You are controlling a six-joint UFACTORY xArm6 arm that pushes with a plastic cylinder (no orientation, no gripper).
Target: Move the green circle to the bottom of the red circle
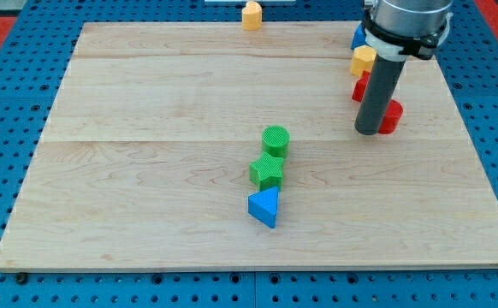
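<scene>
My tip (369, 131) rests on the desk (146, 94), and this end effector is a bare rod with nothing to open, close or clamp. It touches the left side of the red circle (390, 117), partly hidden behind the rod. The green circle (275, 139) lies well to the left of my tip and slightly lower in the view, with a green star (266, 171) touching it below and a blue triangle (264, 207) under that. I judge the task barely begun: the green circle is nowhere near the spot below the red circle, and all the pushing remains
</scene>
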